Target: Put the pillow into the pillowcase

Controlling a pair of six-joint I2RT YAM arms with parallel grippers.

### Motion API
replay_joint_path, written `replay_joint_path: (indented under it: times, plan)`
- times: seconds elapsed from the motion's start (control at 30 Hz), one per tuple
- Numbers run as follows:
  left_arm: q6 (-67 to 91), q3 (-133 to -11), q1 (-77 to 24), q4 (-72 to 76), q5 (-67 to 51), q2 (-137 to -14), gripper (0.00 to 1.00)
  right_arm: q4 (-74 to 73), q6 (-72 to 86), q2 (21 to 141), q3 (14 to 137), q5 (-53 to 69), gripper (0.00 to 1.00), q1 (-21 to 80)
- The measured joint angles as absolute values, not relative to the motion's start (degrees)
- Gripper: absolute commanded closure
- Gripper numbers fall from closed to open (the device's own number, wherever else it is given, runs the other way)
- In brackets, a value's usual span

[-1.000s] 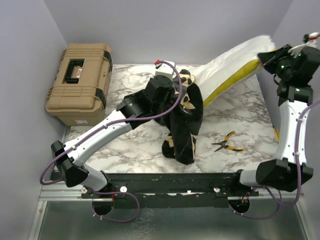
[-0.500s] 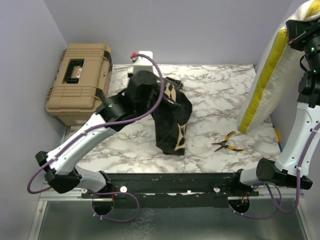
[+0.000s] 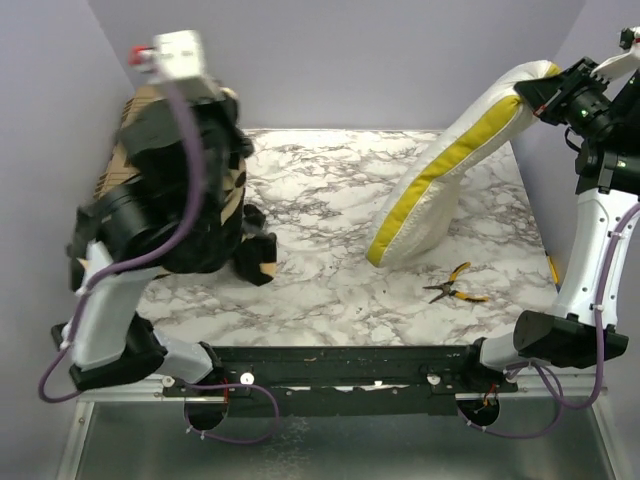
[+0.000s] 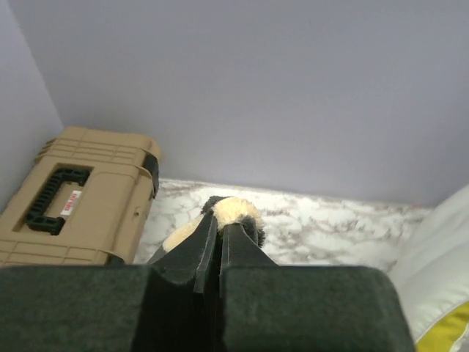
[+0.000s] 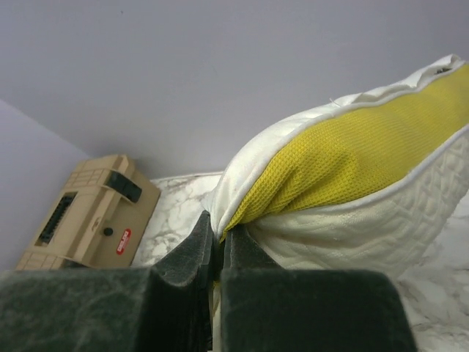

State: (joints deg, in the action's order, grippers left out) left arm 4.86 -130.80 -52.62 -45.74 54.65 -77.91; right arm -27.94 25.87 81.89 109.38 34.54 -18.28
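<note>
The cream-white pillow (image 3: pixel 450 170) with its yellow edge band hangs slanted over the right of the marble table, its lower end resting near the middle. My right gripper (image 3: pixel 540 98) is shut on its top corner, as the right wrist view shows (image 5: pixel 220 235) with the pillow (image 5: pixel 352 183). My left gripper (image 3: pixel 222 110) is raised high at the left and blurred. It is shut on the black pillowcase (image 3: pixel 250 250) with tan motifs, which hangs down to the table. In the left wrist view the closed fingertips (image 4: pixel 218 229) pinch a plush tuft of it (image 4: pixel 234 211). Pillow and pillowcase are apart.
The tan toolbox (image 4: pixel 73 198) stands at the back left, mostly hidden behind my left arm in the top view. Yellow-handled pliers (image 3: pixel 455 285) lie on the table (image 3: pixel 330 200) at the front right, just below the pillow's lower end. Grey walls close in the sides.
My left arm swung up and to the left, carrying the pillowcase off the table's middle. My right arm pulled the pillow out, raised it upright, then swung it slanted over the table.
</note>
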Motion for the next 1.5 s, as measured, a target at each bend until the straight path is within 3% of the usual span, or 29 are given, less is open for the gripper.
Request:
replay_joint_path:
  times: [0.2,0.43,0.67,0.9,1.0,1.17,1.23,1.33,1.43,1.5]
  plan:
    - [7.75,-123.02,-52.82,-46.17,45.91,-96.23,1.0,-28.77,25.26,81.87,107.7,36.51,1.0,-18.28]
    - [13.74,-116.4,-53.3,-49.87,34.96,-110.67,1.0,-32.77,25.21,83.55,121.4,36.56,1.0,-18.28]
    - [16.67,-119.5,-53.36,-48.18,35.62,-105.78,1.0,-32.93,25.39,83.79,131.46,38.09,1.0,-18.28]
    - [19.44,-112.73,-52.58,-45.93,38.33,-97.86,1.0,-25.45,27.62,82.3,122.76,48.27,1.0,-17.67]
    - [21.67,-107.0,-51.75,-45.63,38.81,-96.53,1.0,-24.34,27.18,82.61,115.81,52.4,1.0,-13.45]
    - [26.3,-97.54,-48.18,-45.3,38.72,-95.46,1.0,-28.53,20.88,88.86,111.5,54.65,0.99,2.04]
    - [28.21,-94.13,-46.19,-44.95,38.57,-94.08,1.0,-26.94,20.23,87.9,103.11,55.37,0.88,7.14]
    - [31.46,-88.12,-42.54,-43.83,37.6,-90.0,1.0,-23.92,20.08,85.47,89.23,56.31,0.43,13.1]
    - [34.59,-79.29,-36.71,-41.43,34.65,-83.35,1.0,-23.31,18.94,83.92,80.05,56.82,0.24,16.38]
    - [36.01,-73.08,-32.51,-38.79,31.81,-79.26,1.0,-22.65,18.59,82.43,76.84,55.35,0.22,16.45]
